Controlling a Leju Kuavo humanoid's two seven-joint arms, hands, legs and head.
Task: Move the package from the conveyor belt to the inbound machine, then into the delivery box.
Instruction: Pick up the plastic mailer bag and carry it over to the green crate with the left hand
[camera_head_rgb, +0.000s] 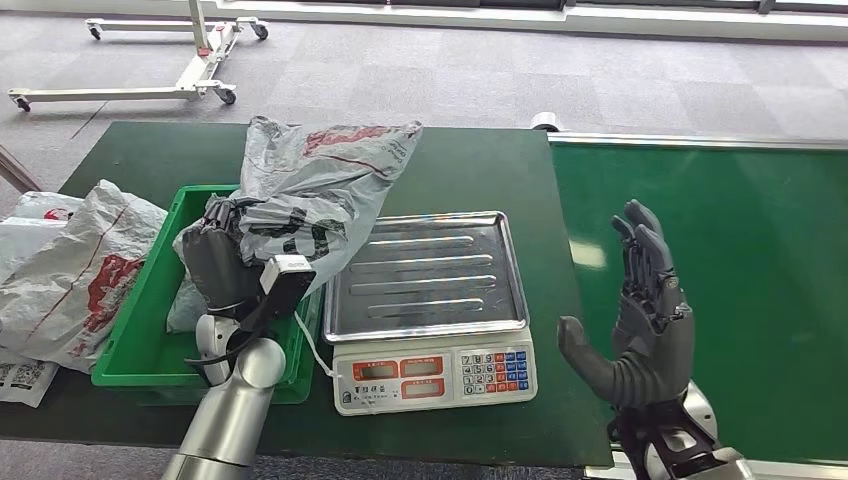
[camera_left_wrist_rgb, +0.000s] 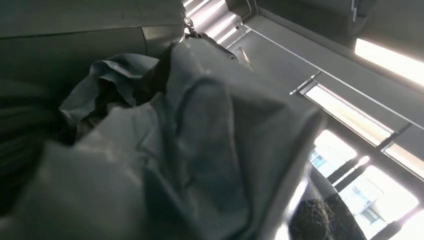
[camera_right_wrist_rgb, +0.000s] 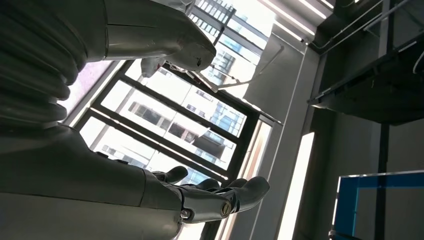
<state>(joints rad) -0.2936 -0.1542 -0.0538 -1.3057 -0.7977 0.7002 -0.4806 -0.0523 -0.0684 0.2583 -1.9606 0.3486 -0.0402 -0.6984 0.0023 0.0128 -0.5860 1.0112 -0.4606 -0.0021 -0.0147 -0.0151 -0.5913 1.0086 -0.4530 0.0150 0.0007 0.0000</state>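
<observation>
A crumpled grey plastic package (camera_head_rgb: 320, 190) with red print hangs above the green delivery box (camera_head_rgb: 145, 350), its upper part leaning toward the scale. My left hand (camera_head_rgb: 222, 265) grips its lower end over the box. In the left wrist view the grey package (camera_left_wrist_rgb: 200, 150) lies right against the hand. The inbound machine, a weighing scale (camera_head_rgb: 430, 300), has a bare steel tray. My right hand (camera_head_rgb: 640, 320) is raised, open and fingers pointing up, over the green conveyor belt (camera_head_rgb: 740, 290), holding nothing. The right hand (camera_right_wrist_rgb: 200, 195) also appears open in its wrist view.
Several grey and white mail bags (camera_head_rgb: 70, 270) lie on the dark green table (camera_head_rgb: 480, 170) left of the box. A white wheeled frame (camera_head_rgb: 170, 60) stands on the carpet beyond the table. The scale's keypad (camera_head_rgb: 495, 370) faces me.
</observation>
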